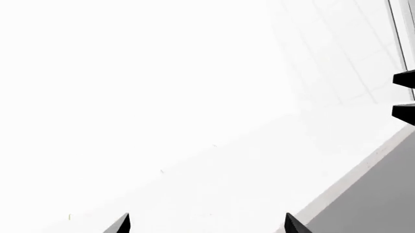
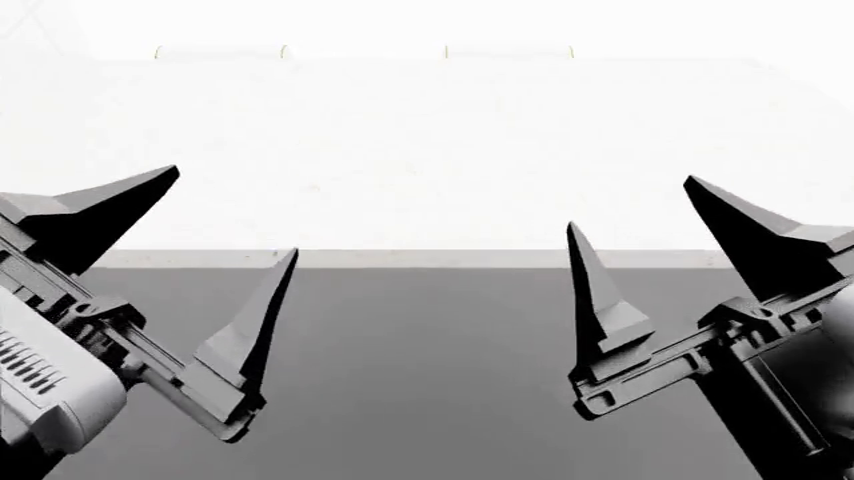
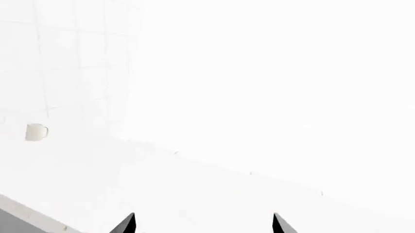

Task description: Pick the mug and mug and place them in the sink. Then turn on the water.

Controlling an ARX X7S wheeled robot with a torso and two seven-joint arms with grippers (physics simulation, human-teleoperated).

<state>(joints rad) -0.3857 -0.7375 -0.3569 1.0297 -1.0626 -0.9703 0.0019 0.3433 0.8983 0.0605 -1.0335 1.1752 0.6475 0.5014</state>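
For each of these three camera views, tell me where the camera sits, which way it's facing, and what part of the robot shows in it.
Head view: on the robot's head, looking forward and down at the white counter; left hand and right hand both show, open and empty.
Left wrist view: near the left hand, looking along the counter toward a tiled wall; only fingertips show.
Right wrist view: near the right hand, looking along the counter at a cream mug by the tiled wall.
Shared: all three show the counter.
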